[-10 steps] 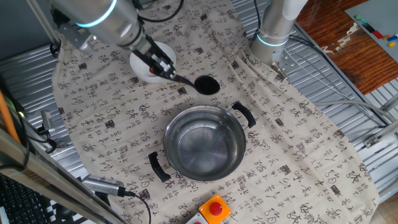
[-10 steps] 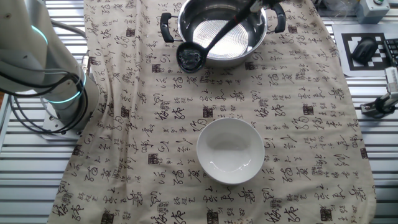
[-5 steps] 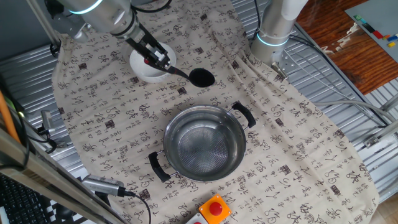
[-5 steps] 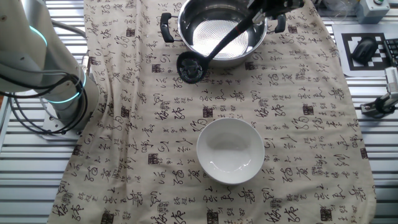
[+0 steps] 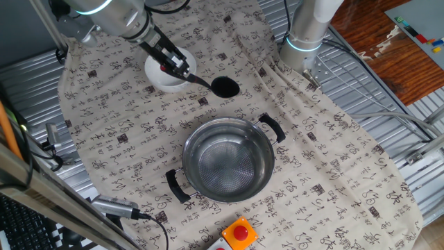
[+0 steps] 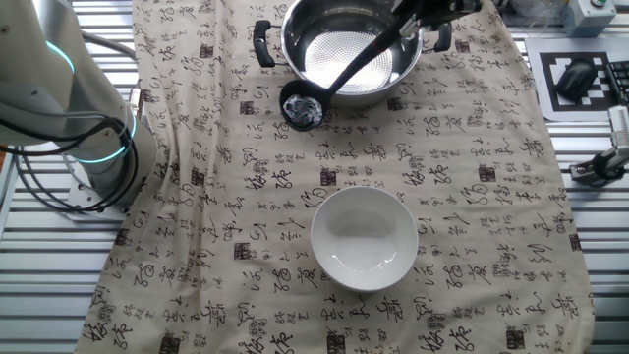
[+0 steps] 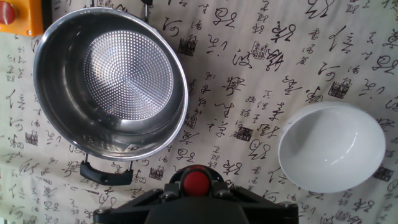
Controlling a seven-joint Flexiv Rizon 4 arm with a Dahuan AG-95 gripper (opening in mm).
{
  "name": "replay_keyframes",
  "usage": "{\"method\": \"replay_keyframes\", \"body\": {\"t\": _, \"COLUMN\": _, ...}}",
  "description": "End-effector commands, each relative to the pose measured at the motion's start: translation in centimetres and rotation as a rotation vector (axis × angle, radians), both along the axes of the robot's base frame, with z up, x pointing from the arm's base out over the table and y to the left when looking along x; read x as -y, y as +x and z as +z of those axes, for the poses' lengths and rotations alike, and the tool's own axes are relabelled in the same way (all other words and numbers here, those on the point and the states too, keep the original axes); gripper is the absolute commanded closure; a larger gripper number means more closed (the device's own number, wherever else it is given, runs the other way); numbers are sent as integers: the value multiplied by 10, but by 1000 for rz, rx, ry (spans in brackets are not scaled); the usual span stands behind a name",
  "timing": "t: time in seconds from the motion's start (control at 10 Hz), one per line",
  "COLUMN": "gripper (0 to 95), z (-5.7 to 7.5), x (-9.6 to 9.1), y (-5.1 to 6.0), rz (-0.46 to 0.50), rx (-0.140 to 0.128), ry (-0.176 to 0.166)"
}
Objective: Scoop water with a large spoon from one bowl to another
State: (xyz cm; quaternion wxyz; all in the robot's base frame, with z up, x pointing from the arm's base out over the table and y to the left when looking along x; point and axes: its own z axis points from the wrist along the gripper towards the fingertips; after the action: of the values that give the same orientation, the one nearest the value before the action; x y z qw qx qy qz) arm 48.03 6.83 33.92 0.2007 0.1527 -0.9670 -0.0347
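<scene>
In the upper left of one fixed view, the claw [image 5: 177,67] grips the red-tipped handle of the black ladle [image 5: 223,87], its scoop over the printed cloth [image 5: 333,160] between the small white bowl [image 5: 157,78] and, centre, the stainless-steel pot with black handles [image 5: 228,160].

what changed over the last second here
The gripper, shut on the ladle handle, drew back toward the white bowl, carrying the scoop farther from the steel pot. All of that happened in the first half second; nothing visibly moved since. Pot, bowl and cloth stayed put.
</scene>
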Motion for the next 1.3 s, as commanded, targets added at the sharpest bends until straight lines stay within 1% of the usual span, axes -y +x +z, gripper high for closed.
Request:
{"method": "replay_keyframes", "body": {"t": 0.1, "gripper": 950, "z": 0, "x": 0, "y": 0, "rz": -24, "rx": 0, "ry": -8}}
{"method": "replay_keyframes", "body": {"t": 0.3, "gripper": 950, "z": 0, "x": 0, "y": 0, "rz": -39, "rx": 1, "ry": -17}}
{"method": "replay_keyframes", "body": {"t": 0.8, "gripper": 950, "z": 0, "x": 0, "y": 0, "rz": -22, "rx": 1, "ry": -13}}
{"method": "replay_keyframes", "body": {"t": 1.2, "gripper": 950, "z": 0, "x": 18, "y": 2, "rz": -4, "rx": 1, "ry": -13}}
{"method": "replay_keyframes", "body": {"t": 1.3, "gripper": 950, "z": 1, "x": 29, "y": 6, "rz": 10, "rx": 0, "ry": -12}}
